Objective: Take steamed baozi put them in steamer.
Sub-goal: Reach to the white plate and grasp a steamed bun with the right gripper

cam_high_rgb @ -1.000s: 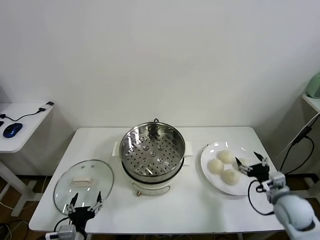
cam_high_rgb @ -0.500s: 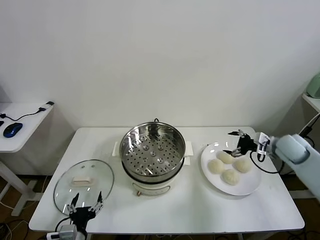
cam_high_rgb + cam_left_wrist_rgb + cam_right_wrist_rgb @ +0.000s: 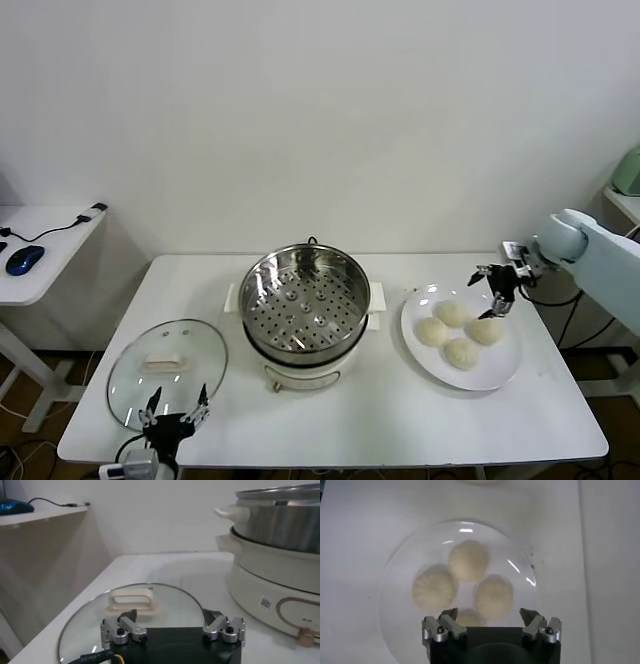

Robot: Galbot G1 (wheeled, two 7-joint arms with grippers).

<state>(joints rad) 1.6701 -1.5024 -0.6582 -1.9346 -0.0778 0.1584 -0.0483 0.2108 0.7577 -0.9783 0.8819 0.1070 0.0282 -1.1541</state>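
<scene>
The right end effector point(image 3: 494, 291) has travelled from the near right edge of the table, beside the plate point(image 3: 498, 372), down and back to the plate's far right side. It now hangs over the baozi point(image 3: 486, 331) (all four now uncovered in the head view, where one was hidden a second ago), jaws wide apart and holding nothing. Its arm now reaches in from the far right.
</scene>
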